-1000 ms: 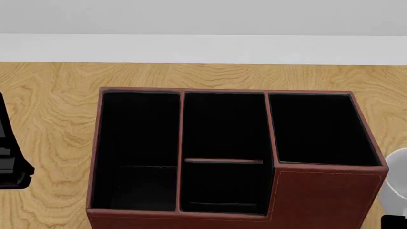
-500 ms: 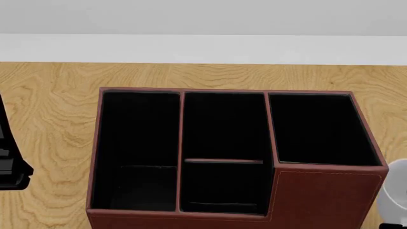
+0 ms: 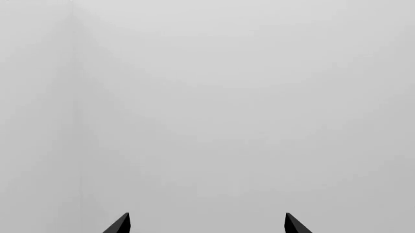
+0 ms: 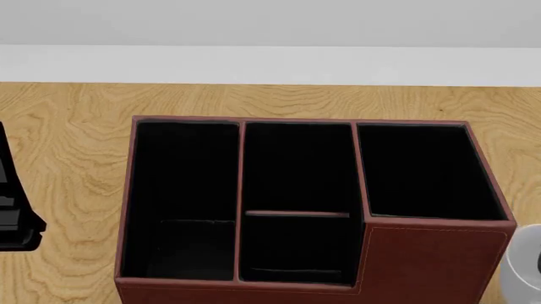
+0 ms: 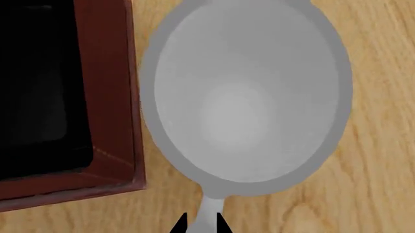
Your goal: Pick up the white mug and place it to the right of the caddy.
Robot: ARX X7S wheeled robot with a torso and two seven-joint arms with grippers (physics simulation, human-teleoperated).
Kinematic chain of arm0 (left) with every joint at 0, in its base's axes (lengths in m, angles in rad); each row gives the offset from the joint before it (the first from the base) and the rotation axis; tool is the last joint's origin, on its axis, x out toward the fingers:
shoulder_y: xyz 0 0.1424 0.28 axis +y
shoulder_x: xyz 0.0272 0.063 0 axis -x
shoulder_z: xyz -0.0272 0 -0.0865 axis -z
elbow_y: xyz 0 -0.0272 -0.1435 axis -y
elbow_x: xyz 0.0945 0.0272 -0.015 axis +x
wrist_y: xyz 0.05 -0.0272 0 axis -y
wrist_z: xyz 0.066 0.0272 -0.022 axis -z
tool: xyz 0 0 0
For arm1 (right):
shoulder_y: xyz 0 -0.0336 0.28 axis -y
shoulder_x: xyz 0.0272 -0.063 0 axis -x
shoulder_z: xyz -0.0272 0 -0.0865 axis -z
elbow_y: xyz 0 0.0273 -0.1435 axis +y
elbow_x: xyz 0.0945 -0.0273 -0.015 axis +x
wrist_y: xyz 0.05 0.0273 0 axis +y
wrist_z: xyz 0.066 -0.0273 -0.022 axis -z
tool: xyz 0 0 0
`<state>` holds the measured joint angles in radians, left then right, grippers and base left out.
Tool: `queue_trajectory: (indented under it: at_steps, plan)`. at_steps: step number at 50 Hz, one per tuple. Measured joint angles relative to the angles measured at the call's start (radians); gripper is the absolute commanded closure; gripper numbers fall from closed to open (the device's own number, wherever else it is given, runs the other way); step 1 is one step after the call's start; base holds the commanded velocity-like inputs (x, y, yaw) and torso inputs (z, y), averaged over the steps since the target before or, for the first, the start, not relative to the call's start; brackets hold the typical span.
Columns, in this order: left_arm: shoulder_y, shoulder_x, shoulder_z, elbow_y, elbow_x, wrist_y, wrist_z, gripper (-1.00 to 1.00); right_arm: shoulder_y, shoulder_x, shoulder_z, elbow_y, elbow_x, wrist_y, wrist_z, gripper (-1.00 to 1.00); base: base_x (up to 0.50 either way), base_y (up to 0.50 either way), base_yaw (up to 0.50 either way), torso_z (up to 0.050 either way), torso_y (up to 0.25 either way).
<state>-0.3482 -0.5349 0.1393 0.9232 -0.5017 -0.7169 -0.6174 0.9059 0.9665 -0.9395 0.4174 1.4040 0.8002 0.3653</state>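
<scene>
The caddy [image 4: 422, 266], a big red-brown box with black-lined compartments, fills the middle of the head view. The white mug [image 4: 526, 266] shows at that view's right edge, just right of the caddy's taller end. From the right wrist view I look straight down into the white mug [image 5: 246, 92], which I hold close beside the caddy's corner [image 5: 107, 97]. My right gripper [image 5: 202, 224] is shut on the mug's handle [image 5: 207, 213], one dark fingertip on each side. My left gripper [image 3: 207, 224] is open and faces a blank grey surface with nothing between its tips.
The caddy stands on a light wooden table [image 4: 68, 126] with a white wall behind it. A black part of my left arm [image 4: 12, 215] shows at the left edge of the head view. Bare wood [image 5: 382, 170] lies around the mug's far side.
In the head view the white mug has sunk steadily lower beside the caddy's right end. The black gripper part below it has left the frame. The left arm has not moved.
</scene>
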Motion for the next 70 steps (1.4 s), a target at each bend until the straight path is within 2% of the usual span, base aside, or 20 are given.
queue_trajectory:
  at_steps: [33,58,59,70]
  plan:
    - [0.007,-0.013,0.002,-0.003,-0.009,0.016,-0.012,-1.0,-0.023,-0.058,-0.022,0.109,-0.04,-0.038,-0.062,1.0,0.0,0.0,0.0,0.0,0.0]
    - [0.007,-0.024,0.004,0.004,-0.021,0.02,-0.024,-1.0,-0.005,-0.061,-0.048,0.137,-0.024,-0.045,-0.083,1.0,0.0,0.0,0.0,0.0,0.0]
    - [0.007,-0.025,0.004,0.004,-0.021,0.02,-0.025,-1.0,-0.006,-0.061,-0.047,0.136,-0.024,-0.045,-0.082,-1.0,0.0,0.0,0.0,0.0,0.0]
    - [0.003,-0.027,0.009,0.003,-0.026,0.022,-0.029,-1.0,-0.022,-0.06,-0.02,0.117,-0.055,-0.044,-0.078,-1.0,0.0,0.0,0.0,0.0,0.0]
